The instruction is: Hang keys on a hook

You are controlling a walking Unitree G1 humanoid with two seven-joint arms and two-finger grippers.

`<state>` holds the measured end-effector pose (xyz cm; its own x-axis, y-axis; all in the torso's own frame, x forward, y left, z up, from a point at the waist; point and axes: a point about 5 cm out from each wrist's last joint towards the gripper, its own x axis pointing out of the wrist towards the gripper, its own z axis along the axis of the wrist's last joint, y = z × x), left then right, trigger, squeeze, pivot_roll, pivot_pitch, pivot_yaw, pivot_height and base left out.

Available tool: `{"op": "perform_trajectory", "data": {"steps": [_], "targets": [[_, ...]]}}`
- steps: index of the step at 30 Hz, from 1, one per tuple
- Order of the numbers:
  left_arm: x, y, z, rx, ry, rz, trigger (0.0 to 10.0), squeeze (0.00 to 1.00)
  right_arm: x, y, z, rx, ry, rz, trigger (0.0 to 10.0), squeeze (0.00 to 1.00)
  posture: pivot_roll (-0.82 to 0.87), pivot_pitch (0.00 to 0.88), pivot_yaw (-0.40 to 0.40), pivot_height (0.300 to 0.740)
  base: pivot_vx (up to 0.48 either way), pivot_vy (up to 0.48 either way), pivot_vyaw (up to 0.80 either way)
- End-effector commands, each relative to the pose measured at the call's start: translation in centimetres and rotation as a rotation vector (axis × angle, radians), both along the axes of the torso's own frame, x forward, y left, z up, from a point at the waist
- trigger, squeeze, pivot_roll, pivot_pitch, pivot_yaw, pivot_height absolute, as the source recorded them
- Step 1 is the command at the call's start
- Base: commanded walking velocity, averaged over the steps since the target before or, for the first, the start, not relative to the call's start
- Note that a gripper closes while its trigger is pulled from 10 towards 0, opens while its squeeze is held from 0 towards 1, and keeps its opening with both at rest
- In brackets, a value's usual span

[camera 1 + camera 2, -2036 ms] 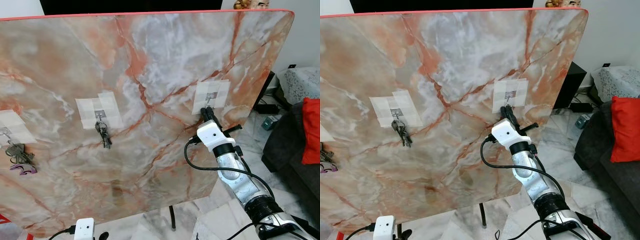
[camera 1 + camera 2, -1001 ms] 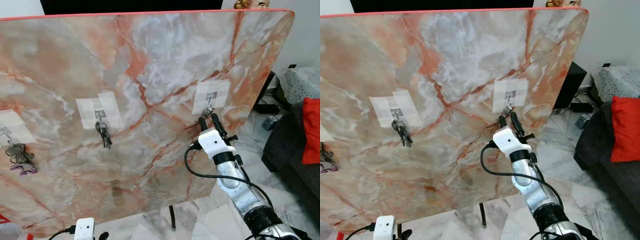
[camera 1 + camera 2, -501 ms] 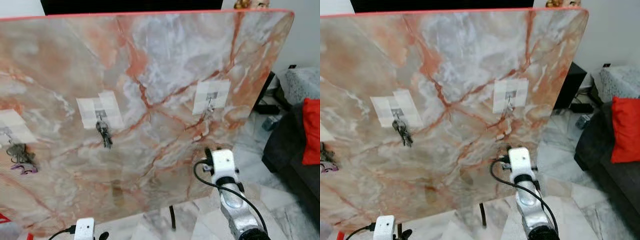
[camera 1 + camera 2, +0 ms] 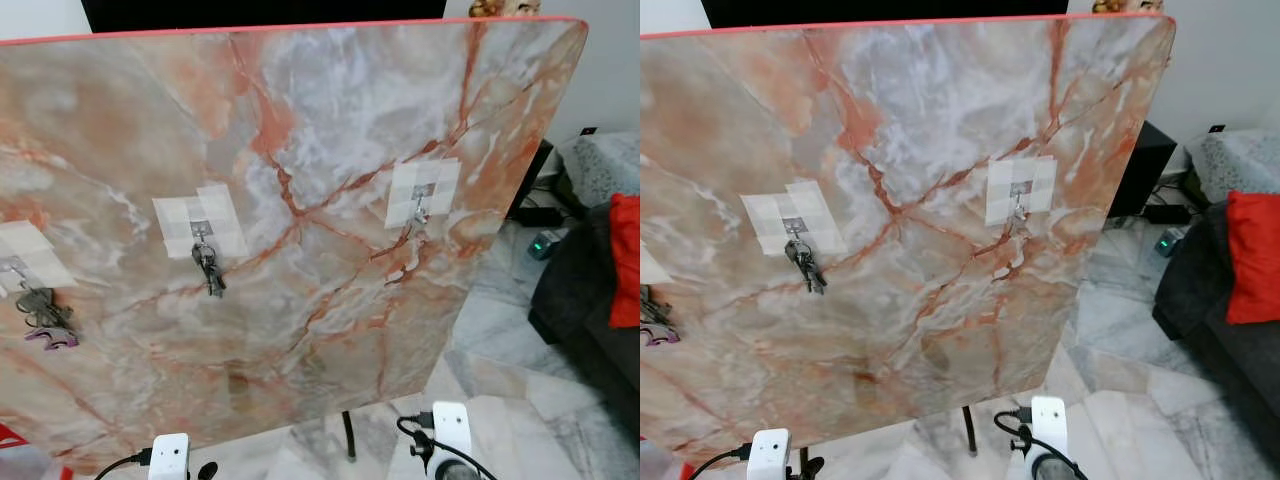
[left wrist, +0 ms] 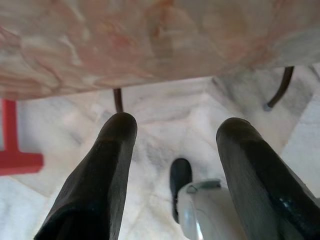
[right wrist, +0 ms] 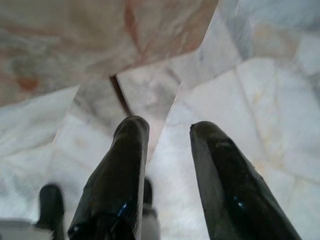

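Here's the marble board (image 4: 300,150) standing upright in front of me, pink and grey veins all over it, a red strip along its top edge. Three patches of white tape on it, each with a small metal hook. On the right hook (image 4: 422,207) hangs a small key ring (image 4: 421,214), resting flat against the board just under the tape. The middle hook carries a dark bunch of keys (image 4: 207,268) that dangles straight down. At the far left edge, a third bunch (image 4: 40,318) with a purple tag hangs from its hook.

My right pincer (image 6: 167,165) is low, below the board's bottom edge, pointing at the pale floor tiles (image 6: 260,100); its two black fingers stand apart with nothing between them. Its white wrist box (image 4: 450,428) with a black cable shows at the bottom of the head view.

My left pincer (image 5: 175,165) is down low too, fingers spread wide and empty, over the floor near a thin dark leg (image 5: 118,99) of the board's stand. A red cushion (image 4: 1252,255) lies on the dark sofa at the right.
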<state>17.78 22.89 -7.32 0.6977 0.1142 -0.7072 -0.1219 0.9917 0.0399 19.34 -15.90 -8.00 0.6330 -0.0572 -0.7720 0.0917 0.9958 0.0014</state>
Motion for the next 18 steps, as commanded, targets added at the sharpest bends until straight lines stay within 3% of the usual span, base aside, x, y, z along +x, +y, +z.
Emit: {"op": "perform_trajectory", "data": {"steps": [1, 2, 5, 13, 18], "targets": [[0.3, 0.0, 0.1, 0.010, 0.011, -0.026, 10.0, 0.00, -0.8, -0.3, -0.4, 0.011, 0.034, -0.041, 10.0, 0.00, 0.02, 0.000, -0.001, 0.740, 0.000, 0.000, 0.00], [0.3, 0.0, 0.1, 0.010, 0.011, -0.026, 10.0, 0.00, -0.8, -0.3, -0.4, 0.011, 0.034, -0.041, 10.0, 0.00, 0.02, 0.000, -0.001, 0.740, 0.000, 0.000, 0.00], [0.9, 0.0, 0.4, 0.013, 0.006, -0.040, 10.0, 0.00, -2.9, -0.8, -1.4, 0.007, 0.116, -0.059, 10.0, 0.00, 0.02, 0.000, 0.011, 0.740, 0.000, 0.000, 0.00], [1.2, 0.1, 0.5, 0.021, 0.001, -0.038, 10.0, 0.00, -3.9, -1.0, -1.8, 0.014, 0.137, -0.058, 10.0, 0.00, 0.02, 0.000, 0.001, 0.740, 0.000, 0.000, 0.00], [0.3, 0.5, 0.2, 0.030, 0.025, -0.011, 10.0, 0.00, -4.1, -1.0, -1.8, 0.029, 0.121, -0.041, 10.0, 0.00, 0.03, 0.000, -0.016, 0.740, 0.000, 0.000, 0.80]]}}
